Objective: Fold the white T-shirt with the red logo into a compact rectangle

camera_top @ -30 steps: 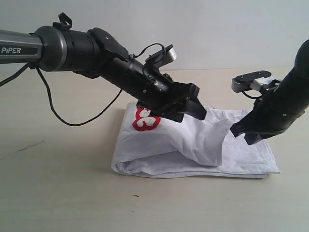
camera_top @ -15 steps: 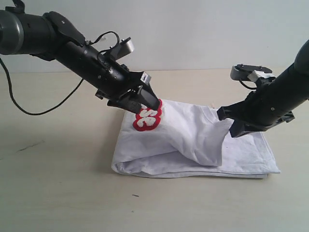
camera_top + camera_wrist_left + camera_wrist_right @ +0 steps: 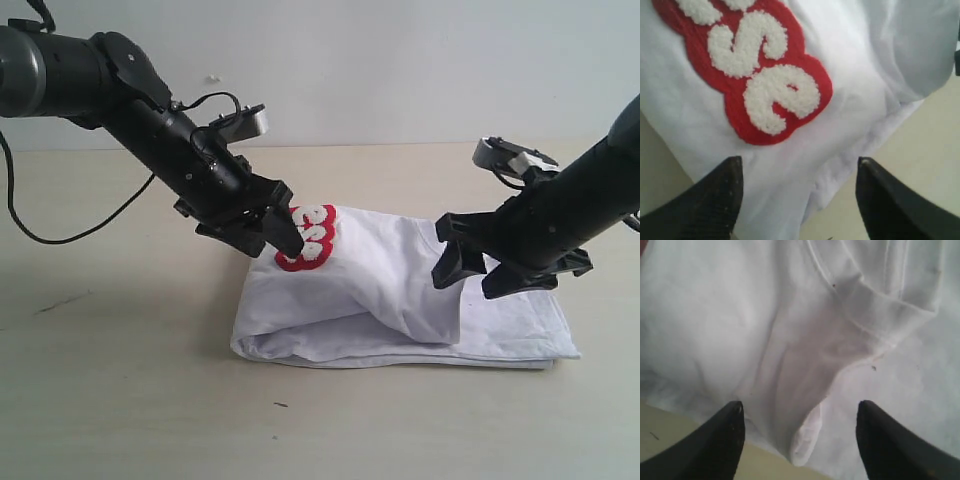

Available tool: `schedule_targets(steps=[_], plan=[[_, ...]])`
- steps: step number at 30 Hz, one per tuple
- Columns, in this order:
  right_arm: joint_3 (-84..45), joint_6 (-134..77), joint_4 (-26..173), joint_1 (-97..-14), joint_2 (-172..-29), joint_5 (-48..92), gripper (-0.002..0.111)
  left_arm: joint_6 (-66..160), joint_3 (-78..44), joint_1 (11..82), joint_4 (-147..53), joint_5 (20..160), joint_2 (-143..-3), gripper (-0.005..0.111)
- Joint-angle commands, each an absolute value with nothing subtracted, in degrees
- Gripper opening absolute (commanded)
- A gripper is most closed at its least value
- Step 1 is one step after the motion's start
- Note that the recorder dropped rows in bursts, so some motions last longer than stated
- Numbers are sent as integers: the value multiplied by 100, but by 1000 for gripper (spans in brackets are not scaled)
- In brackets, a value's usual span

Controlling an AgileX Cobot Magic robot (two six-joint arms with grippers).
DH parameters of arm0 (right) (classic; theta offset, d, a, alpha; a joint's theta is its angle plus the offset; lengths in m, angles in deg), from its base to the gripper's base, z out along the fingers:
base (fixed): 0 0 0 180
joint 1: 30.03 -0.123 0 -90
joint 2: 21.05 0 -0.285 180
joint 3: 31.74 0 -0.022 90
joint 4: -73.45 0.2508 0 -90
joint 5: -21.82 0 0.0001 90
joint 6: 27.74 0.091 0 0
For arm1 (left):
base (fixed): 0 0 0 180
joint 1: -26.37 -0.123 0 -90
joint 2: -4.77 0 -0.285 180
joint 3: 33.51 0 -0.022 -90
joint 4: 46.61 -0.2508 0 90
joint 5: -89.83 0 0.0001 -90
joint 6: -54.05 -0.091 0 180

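Note:
The white T-shirt (image 3: 400, 295) lies on the table as a rumpled, partly folded bundle, with a loose flap bulging over its middle. The red logo (image 3: 305, 240) with fuzzy white letters shows on its upper left part, and fills much of the left wrist view as the red logo (image 3: 755, 80). My left gripper (image 3: 268, 232) hovers open at the shirt's left edge beside the logo, nothing between its fingers (image 3: 705, 200). My right gripper (image 3: 478, 272) hangs open over the right half of the shirt (image 3: 790, 340), above the hem of the loose flap (image 3: 807, 437).
The beige table (image 3: 120, 380) extends around the shirt on all sides. A black cable (image 3: 60, 235) trails from the left arm over the table at the far left. A pale wall stands behind.
The left gripper has pulled back leftwards from the shirt's middle to its left edge, uncovering more of the logo. The right gripper has swung in over the shirt's right side and opened wider.

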State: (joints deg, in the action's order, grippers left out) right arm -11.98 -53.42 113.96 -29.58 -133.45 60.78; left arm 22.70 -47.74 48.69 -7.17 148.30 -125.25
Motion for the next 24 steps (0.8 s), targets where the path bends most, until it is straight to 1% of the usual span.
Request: schedule_targets(steps=[1, 7, 11, 13, 16, 18, 19, 20, 22, 24], plan=[[-1141, -5824, 12063, -3024, -13528, 5820, 63, 2306, -4748, 4859, -721, 14824, -12456, 63], [-1141, -6080, 12402, -3069, -13947, 5519, 63, 2306, -4749, 4859, -704, 14810, -12456, 63], [-1141, -6192, 12469, -3069, -14094, 5296, 58, 2306, -4749, 4859, -704, 14797, -12456, 63], [-1141, -6438, 12728, -3069, -14109, 5236, 52, 2306, -4749, 4859, -704, 14840, -12456, 63], [-1141, -7021, 13193, -3069, -14109, 5270, 35, 2327, -4749, 4859, -704, 15228, -12440, 63], [-1153, -7288, 13442, -3069, -14161, 5332, 22, 2343, -4736, 4859, -602, 15467, -12367, 57], [-1153, -7324, 13443, -3069, -14204, 5332, 18, 2343, -4710, 4883, -467, 15574, -12313, 53], [-1161, -7422, 13451, -3069, -14256, 5343, 11, 2333, -4668, 4909, -346, 15705, -12267, 49], [-1161, -7582, 13451, -3069, -14363, 5363, 1, 2322, -4610, 4969, -260, 15830, -12196, 47], [-1161, -7833, 13451, -3069, -14413, 5408, 0, 2322, -4509, 5043, -256, 15897, -12140, 47]])
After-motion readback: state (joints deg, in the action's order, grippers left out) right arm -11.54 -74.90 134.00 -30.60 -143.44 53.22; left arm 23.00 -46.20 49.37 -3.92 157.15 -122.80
